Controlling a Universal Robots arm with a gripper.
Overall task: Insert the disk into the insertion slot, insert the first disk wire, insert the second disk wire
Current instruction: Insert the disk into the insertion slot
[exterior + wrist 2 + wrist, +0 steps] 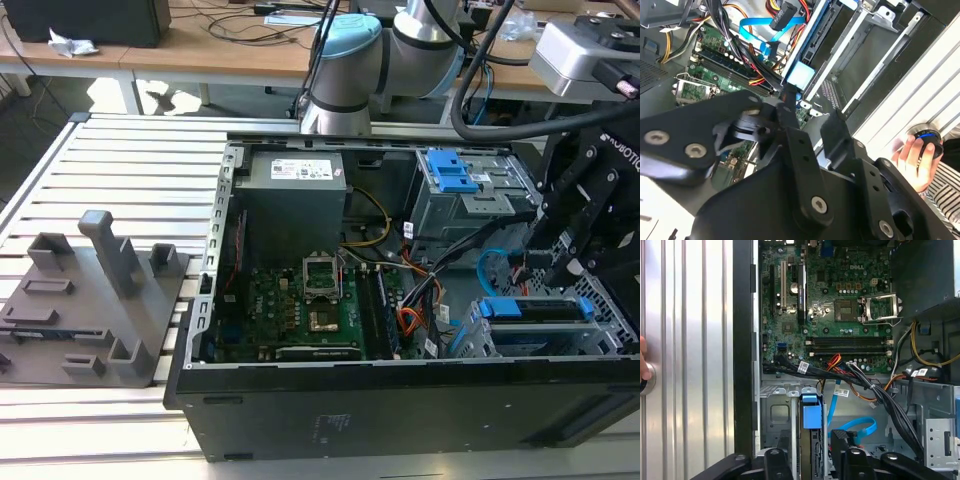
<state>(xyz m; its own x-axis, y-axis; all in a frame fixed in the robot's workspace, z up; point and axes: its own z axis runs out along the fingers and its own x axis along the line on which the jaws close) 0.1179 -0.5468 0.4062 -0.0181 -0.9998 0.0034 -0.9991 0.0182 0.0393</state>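
Aluminium slats make up the long ribbed table (130, 160) on which the black sheet-steel computer case (380, 410) lies with its side off. At the end of the case toward the exterior view's right sits the insertion slot (478, 342), a wide, low bay of grey perforated sheet metal. The disk (535, 310), a flat silver-grey hard drive in a bright blue plastic carrier, lies inside it.

The black two-fingered gripper (810, 447) hangs directly over that drive. In the first wrist view its fingers stand apart, one on each side of the carrier's blue tab, with a sliver of grey metal showing on both sides. They look part open and clamped on nothing.

The second disk wire (862, 426), a slim, smooth light blue cable, curls in a loop just beside the bay. The first disk wire (833, 361), thin orange-red strands, runs along the edge of the green circuit board, near the bay. A person's hand (912, 157) rests on a round knob at the table's edge.

I judge the first step to be in hand or just finishing, and I cannot tell whether the drive is fully home. Neither wire appears joined to it. Finishing the seating calls for a straight, level push along the bay, kept clear of the blue loop.
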